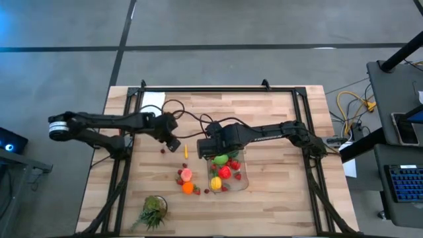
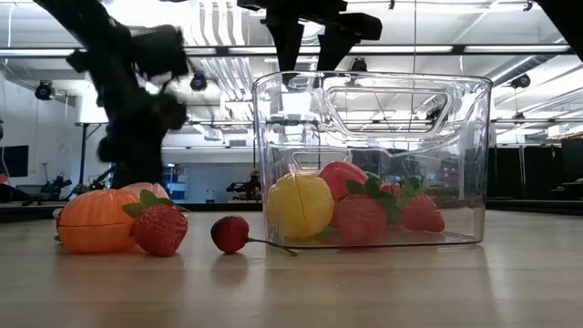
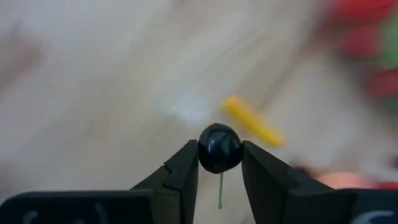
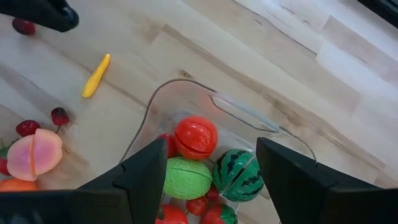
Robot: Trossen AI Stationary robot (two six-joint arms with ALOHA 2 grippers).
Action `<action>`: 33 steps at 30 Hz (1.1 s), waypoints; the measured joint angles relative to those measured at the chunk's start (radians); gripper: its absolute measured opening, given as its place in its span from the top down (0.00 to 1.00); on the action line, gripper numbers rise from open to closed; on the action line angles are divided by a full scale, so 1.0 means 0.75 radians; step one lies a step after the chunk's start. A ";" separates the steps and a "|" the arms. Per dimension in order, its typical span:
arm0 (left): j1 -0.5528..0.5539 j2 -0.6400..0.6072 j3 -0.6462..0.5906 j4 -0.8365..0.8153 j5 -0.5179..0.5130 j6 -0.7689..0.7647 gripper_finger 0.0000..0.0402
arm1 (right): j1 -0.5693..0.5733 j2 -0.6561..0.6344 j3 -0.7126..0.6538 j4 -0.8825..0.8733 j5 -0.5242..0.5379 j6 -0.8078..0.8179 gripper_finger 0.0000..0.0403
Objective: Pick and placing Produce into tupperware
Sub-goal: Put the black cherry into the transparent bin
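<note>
One dark cherry (image 3: 219,148) sits clenched in the left jaws (image 3: 219,167); right jaws (image 4: 211,177) released above one tupperware (image 4: 186,99).

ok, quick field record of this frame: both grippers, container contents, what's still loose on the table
left gripper: shut on a dark cherry, held above the table left of the container
right gripper: open, empty, over the clear container
in container: yellow lemon, red tomato, green piece, watermelon piece, strawberries
loose on table: yellow banana-like piece, pink peach half, orange, strawberry, cherry
other: leafy tuft near the front edge
</note>
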 joint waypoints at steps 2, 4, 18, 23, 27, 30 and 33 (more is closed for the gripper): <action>-0.035 -0.070 0.036 0.053 0.000 0.070 0.77 | 0.007 0.000 0.008 -0.003 0.044 0.007 0.41; -0.071 -0.141 0.067 0.103 0.001 0.125 0.77 | 0.022 -0.002 0.021 -0.006 0.143 0.056 0.41; -0.126 -0.087 0.262 0.403 0.089 0.195 0.77 | 0.080 -0.177 0.080 -0.113 0.530 0.127 0.41; -0.131 0.082 0.397 0.395 0.119 0.241 0.77 | 0.058 -0.231 0.068 -0.113 0.515 -0.029 0.41; -0.142 0.224 0.492 0.389 0.204 0.293 0.77 | 0.029 -0.289 0.006 -0.112 0.508 -0.016 0.41; -0.161 0.319 0.557 0.371 0.212 0.356 0.77 | -0.003 -0.363 -0.085 -0.113 0.523 0.044 0.41; -0.174 0.401 0.599 0.359 0.212 0.436 0.77 | -0.035 -0.459 -0.201 -0.114 0.567 0.135 0.41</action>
